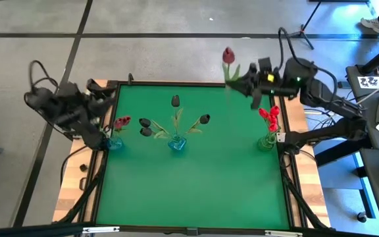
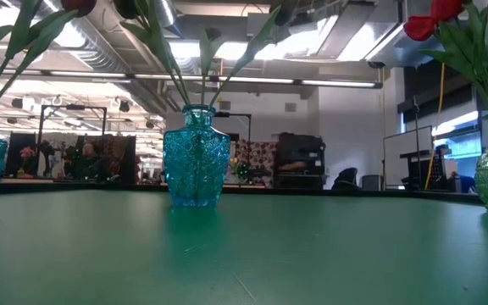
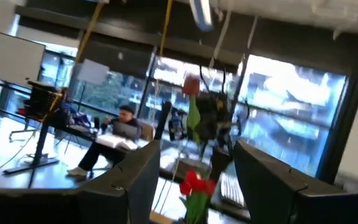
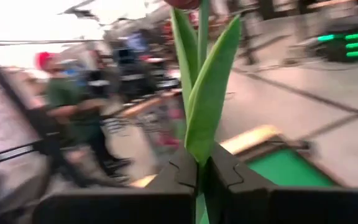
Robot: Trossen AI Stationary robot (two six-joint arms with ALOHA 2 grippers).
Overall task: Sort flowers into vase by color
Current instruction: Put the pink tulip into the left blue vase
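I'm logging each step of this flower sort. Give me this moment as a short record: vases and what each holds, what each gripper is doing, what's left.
left vase: blue, pink-maroon tulips
middle vase: blue, dark tulips
right vase: green, red tulips
right gripper: over the table's far edge, jaws shut on a maroon tulip by its stem
left gripper: beside the left vase, jaws open, holding nothing
table: green mat, no loose flowers seen
left to do: held tulip not yet in a vase
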